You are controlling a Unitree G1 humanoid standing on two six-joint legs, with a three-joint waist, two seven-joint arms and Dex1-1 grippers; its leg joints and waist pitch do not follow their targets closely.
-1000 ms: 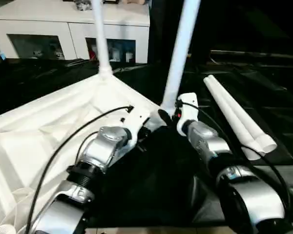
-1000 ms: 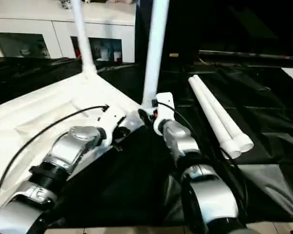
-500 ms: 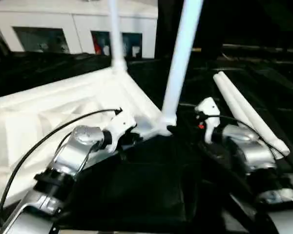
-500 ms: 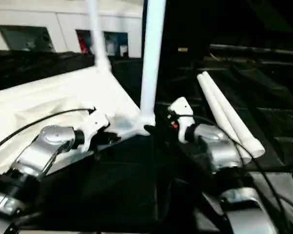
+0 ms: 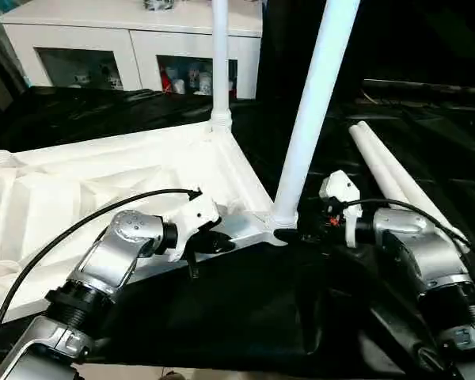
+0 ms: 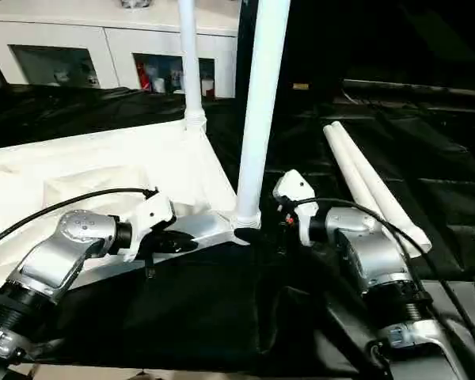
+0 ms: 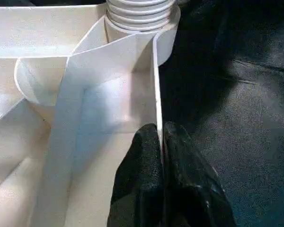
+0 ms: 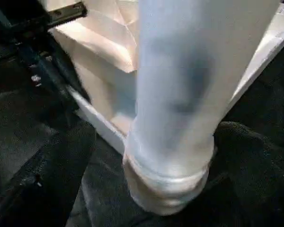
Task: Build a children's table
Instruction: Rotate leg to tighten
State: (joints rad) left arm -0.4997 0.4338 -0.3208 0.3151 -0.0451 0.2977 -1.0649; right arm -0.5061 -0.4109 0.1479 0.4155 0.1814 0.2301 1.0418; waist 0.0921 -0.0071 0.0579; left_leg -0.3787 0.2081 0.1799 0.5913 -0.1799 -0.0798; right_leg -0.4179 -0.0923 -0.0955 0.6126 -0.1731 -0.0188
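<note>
The white tabletop (image 5: 103,182) lies upside down, ribbed side up, on the left. One leg (image 5: 220,63) stands upright in the far corner socket. A second leg (image 5: 313,127) stands in the near corner socket. Two more legs (image 5: 396,182) lie side by side on the black cloth to the right. My left gripper (image 7: 161,142) is shut on the tabletop's thin rim wall, a short way from the near socket. Just right of the near leg's base, my right gripper (image 5: 297,234) is open and grips nothing. The leg (image 8: 180,94) fills the middle of the right wrist view.
A white cabinet (image 5: 127,39) with glass doors stands at the back left. Black cloth (image 5: 245,317) covers the work surface. A black cable (image 5: 87,218) arcs over my left forearm. The near edge of the cloth runs close below my arms.
My right gripper has let go of the near leg and drawn back to the right of it. The leg stays upright. My left gripper keeps its hold on the rim. The camera has shifted.
</note>
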